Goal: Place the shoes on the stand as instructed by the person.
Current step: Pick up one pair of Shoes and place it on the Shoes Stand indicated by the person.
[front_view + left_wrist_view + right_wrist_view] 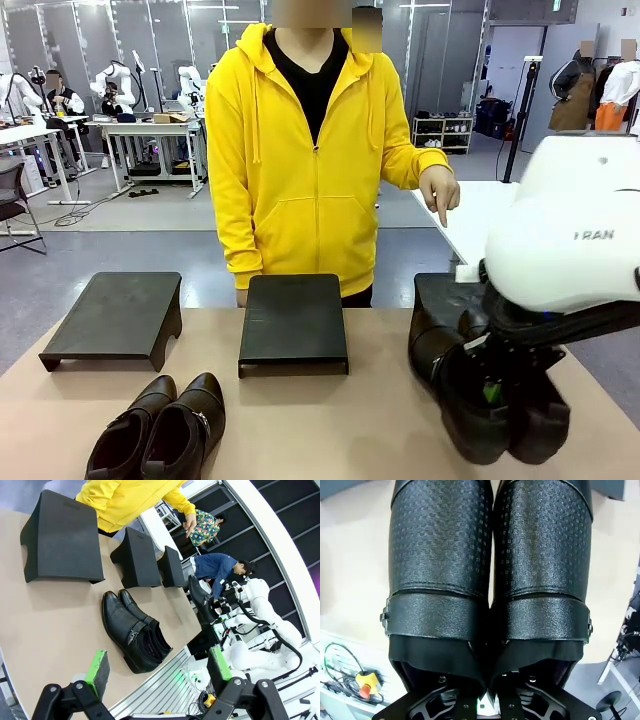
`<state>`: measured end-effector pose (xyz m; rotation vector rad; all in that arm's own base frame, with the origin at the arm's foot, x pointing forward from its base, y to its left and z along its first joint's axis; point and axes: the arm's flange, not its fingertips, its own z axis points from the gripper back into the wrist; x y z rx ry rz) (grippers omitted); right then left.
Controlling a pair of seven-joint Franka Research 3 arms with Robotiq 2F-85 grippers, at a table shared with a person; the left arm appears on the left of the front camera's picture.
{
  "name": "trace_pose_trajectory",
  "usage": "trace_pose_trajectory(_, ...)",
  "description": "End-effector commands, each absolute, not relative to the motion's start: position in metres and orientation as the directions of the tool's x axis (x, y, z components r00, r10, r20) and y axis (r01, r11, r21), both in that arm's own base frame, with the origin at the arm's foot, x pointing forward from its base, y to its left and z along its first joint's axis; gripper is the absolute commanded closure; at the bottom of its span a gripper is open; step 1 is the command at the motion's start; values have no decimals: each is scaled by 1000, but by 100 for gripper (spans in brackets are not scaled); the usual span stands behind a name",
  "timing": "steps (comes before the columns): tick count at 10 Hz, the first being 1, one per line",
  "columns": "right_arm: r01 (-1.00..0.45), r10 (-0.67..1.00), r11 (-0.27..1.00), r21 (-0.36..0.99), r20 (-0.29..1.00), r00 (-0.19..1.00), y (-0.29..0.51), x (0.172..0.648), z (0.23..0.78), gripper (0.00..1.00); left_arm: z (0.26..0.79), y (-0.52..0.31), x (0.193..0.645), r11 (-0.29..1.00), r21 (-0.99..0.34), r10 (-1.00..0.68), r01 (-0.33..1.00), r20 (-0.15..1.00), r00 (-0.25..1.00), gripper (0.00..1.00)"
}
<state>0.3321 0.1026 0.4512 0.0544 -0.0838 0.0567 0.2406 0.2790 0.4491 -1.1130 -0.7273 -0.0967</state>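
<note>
1. Filling the right wrist view, the held pair of shoes [490, 555] lies side by side, toes pointing away from the right claw [487, 700]. That claw is clamped on the two inner walls at the heel end, pinching them together.
2. Seen from the front, this pair hangs under the right arm at the right side of the table [330, 420]. Its long axis runs from the claw toward the far edge. Whether the soles touch the tabletop I cannot tell.
3. Just beyond the toes, on the line of that axis, stands the right stand [440, 290]. The person's hand [440, 190] points a finger down above it. I judge this to be the stand asked for, so the coming move is a short carry forward, toes leading, then a set-down.
4. Both the middle stand [293, 320] and the left stand [115, 315] are bare and well apart from the held pair.
5. Near the front left lies the other pair of shoes [132, 632], toes toward the stands. Off to its side hovers the left claw [159, 660], jaws wide apart and holding nothing; it is the nearer arm for that pair.
</note>
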Motion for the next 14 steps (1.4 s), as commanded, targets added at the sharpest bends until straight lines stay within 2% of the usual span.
trace_pose_trajectory(1, -63, 55, 997, 52, 154, 987, 85, 351, 464, 100, 449, 280, 240, 461, -781, 280, 422, 579, 766, 0)
trace_pose_trajectory(6, -57, 56, 998, -4, 173, 983, 74, 406, 480, 100, 449, 280, 240, 461, -781, 280, 422, 579, 766, 0)
trace_pose_trajectory(8, -37, 28, 999, 40, 204, 978, 79, 411, 481, 100, 449, 280, 240, 461, -781, 280, 422, 579, 766, 0)
trace_pose_trajectory(9, -49, 46, 999, 18, 147, 988, 75, 402, 472, 100, 449, 280, 240, 461, -781, 280, 422, 579, 766, 0)
trace_pose_trajectory(13, -49, 46, 999, 18, 147, 988, 75, 402, 472, 100, 449, 280, 240, 461, -781, 280, 422, 579, 766, 0)
trace_pose_trajectory(14, -48, 45, 999, 18, 126, 991, 76, 404, 464, 92, 449, 280, 240, 461, -781, 280, 422, 579, 766, 0)
